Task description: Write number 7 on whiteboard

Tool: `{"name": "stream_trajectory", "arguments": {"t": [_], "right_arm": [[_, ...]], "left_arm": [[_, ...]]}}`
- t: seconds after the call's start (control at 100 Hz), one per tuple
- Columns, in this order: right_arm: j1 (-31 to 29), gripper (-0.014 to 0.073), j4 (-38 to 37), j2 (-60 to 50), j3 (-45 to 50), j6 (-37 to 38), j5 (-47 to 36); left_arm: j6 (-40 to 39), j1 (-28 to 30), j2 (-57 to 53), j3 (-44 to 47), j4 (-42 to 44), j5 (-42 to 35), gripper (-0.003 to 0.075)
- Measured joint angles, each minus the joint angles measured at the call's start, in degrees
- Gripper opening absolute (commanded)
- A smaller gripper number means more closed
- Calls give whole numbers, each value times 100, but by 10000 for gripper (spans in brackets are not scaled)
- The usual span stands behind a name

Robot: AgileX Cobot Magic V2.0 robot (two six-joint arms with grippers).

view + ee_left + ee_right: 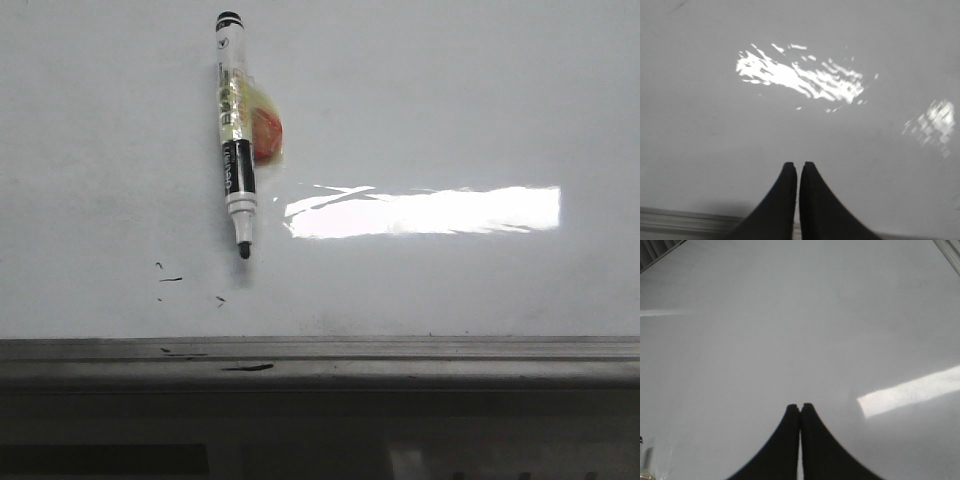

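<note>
black end effectors (798,167) (800,409) clenched empty over whiteboard (450,120), arms out of front view

Two matte black fingers on left gripper (798,167), smooth, curved, broad at base and tapering to rounded tips above the whiteboard (700,150). Same on right gripper (800,408): plain black, no markings, screws or cables visible against the whiteboard.
</note>
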Motion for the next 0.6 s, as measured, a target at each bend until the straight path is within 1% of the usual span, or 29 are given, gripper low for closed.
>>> {"name": "stream_trajectory", "arguments": {"t": [0.06,0.11,0.2,0.28,0.4,0.53,0.6], "right_arm": [[0,-44,144,0,-34,55,255],[0,-44,210,0,-124,99,578],[0,-44,236,0,-397,109,1231],[0,-44,247,0,-745,120,1886],[0,-44,218,0,-1277,101,2616],[0,-39,29,-2,-1802,-62,3078],[0,1,-33,-2,-2047,-302,3241]], "left_arm": [[0,0,0,0,-955,-89,-20],[0,0,0,0,-1579,-148,-20],[0,0,0,0,-2334,-162,-20],[0,0,0,0,-2602,-197,-20],[0,0,0,0,-2832,-383,-20],[0,0,0,-15,-2984,-683,-18],[271,0,0,-70,-2894,-693,-12]]}}
